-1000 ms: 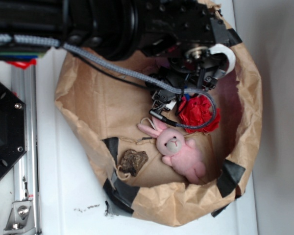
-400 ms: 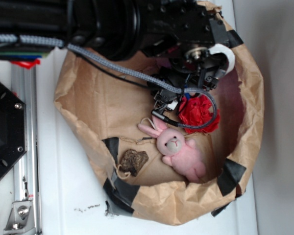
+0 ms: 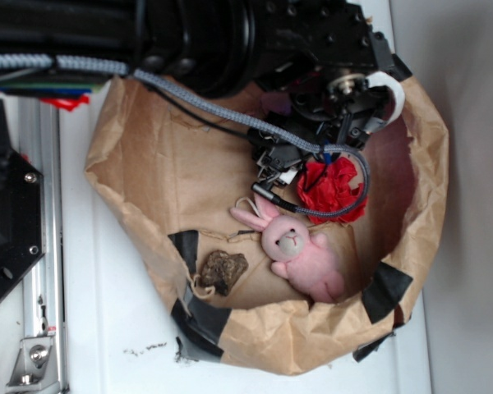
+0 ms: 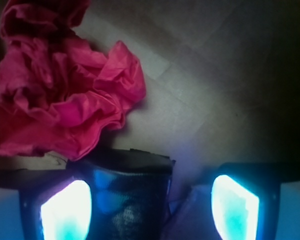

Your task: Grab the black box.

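— Arm pose?
— Reaching from the top left down into the bag [image 3: 131,164], wrist bent toward the upper right part. Gripper [image 3: 312,144] low inside, just above the red ball [image 3: 333,189]. Grey cable [image 3: 205,115] running along the arm and looping around the ball.

— Gripper state?
— Seen from the wrist view: fingers [image 4: 65,210] spread apart, glowing blue-white at the bottom corners. Gripper [image 4: 150,210] not clamped on anything. Box [image 4: 132,192] between the fingers, close against the left one; a gap on the right side. Contact with the left finger: cannot tell.

— Box visible from outside?
— No. Hidden under the arm in the exterior view. Found only in the wrist view: dark, shiny, flat, lying on the brown paper floor, its far edge just beside the ball [image 4: 65,95].

— And shown only by the exterior view?
— Whole bag, standing open on a white table [image 3: 115,328], black tape patches [image 3: 386,291] on the rim. Also a pink bunny [image 3: 300,254] lying near the middle, head toward the left, and a brown lump [image 3: 222,269] at the lower left, apart from the bunny.

— Contents of the bag, all together?
— Ball, box, bunny, lump, plus the gripper itself. Ball and box at the upper right, bunny below them.
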You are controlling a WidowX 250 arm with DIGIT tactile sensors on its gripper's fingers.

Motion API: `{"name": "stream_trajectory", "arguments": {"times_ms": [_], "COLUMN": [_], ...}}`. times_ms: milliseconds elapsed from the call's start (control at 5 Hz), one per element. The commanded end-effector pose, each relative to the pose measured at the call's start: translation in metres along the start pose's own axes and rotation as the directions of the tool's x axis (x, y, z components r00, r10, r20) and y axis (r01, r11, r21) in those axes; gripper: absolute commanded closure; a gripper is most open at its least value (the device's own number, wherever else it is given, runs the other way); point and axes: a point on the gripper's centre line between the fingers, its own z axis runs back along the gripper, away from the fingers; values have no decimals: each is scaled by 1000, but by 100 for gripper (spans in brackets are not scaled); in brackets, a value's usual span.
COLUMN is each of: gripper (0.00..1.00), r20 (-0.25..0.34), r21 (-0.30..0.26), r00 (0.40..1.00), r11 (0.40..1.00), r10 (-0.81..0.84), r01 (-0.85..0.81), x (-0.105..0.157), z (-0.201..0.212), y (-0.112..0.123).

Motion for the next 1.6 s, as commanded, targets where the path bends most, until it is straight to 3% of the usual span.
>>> {"name": "stream_trajectory", "arguments": {"times_ms": [0,200,400,600,1400], "gripper": [0,0,0,100,100], "r20": [-76,-77,-64,-44,26], "r21": [-105,-137,-120,-106,-125], "r00": [977,972,973,981,1000], "r11": [976,968,969,977,992], "r10": [-197,-220,-222,-191,12], "r01": [189,208,214,186,-9], "x": [-28,-29,-33,-34,-15], "z": [-6,3,5,6,54], "y": [-42,-41,-44,-44,-8]}}
